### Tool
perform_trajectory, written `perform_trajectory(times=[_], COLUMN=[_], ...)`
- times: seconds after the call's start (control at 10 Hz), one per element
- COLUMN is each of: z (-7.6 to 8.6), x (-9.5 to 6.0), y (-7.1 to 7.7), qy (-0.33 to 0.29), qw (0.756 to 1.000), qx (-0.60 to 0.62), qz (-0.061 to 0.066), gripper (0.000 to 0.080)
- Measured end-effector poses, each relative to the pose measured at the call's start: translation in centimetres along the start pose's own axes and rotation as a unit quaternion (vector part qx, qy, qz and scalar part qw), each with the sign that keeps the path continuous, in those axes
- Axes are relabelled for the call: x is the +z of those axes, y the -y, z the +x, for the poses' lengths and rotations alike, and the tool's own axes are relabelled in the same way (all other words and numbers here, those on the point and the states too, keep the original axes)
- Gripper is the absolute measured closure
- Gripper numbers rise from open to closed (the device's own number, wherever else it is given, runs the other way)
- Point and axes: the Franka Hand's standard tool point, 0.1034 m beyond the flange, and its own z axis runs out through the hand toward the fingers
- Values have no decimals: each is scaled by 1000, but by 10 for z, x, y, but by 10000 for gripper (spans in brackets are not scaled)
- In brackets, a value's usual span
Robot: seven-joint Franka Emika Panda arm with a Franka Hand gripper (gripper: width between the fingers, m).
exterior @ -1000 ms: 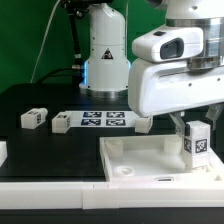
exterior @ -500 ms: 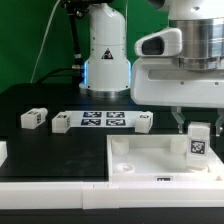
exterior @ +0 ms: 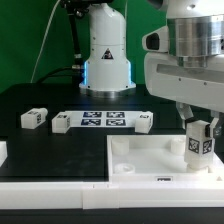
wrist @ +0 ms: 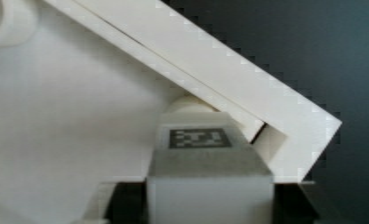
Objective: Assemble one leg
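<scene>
My gripper (exterior: 201,128) is shut on a leg (exterior: 199,143), a small white block with a black-and-white tag on its face. The leg stands upright at the near right corner of the large white square panel (exterior: 150,158). In the wrist view the leg (wrist: 206,150) fills the space between the fingers, with its tag facing the camera, and its end meets the panel's raised corner rim (wrist: 234,75). Whether it sits in the socket is hidden.
The marker board (exterior: 105,120) lies on the black table behind the panel. Loose legs lie at its left end (exterior: 61,123), at its right end (exterior: 143,123) and farther left (exterior: 33,118). A white part (exterior: 2,152) shows at the exterior view's left edge. The robot base (exterior: 105,55) stands behind.
The gripper and leg have shifted slightly toward the exterior view's right. The wrist has rotated. The loose legs have not moved.
</scene>
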Motion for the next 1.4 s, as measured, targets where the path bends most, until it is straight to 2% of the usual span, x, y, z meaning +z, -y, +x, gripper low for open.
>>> perform_trajectory(times=[0.1, 0.2, 0.3, 0.4, 0.5, 0.8, 0.9, 1.0, 1.1, 1.3, 1.4], z=[0, 0, 1, 0, -3, -4, -6, -5, -4, -3, -3], x=[0, 1, 2, 3, 3, 4, 4, 4, 4, 4, 4], y=[0, 0, -1, 0, 1, 3, 4, 4, 3, 3, 3], qy=[0, 1, -1, 0, 0, 6, 6, 4, 4, 5, 5], qw=[1000, 999, 995, 985, 974, 908, 881, 844, 822, 812, 813], qx=[-27, -34, -96, -170, -224, -420, -473, -537, -569, -583, -583], qz=[0, 0, -2, -3, -3, -6, -7, -9, -9, -8, -8], gripper=[498, 329, 329, 185, 161, 152, 151, 151, 151, 180, 366])
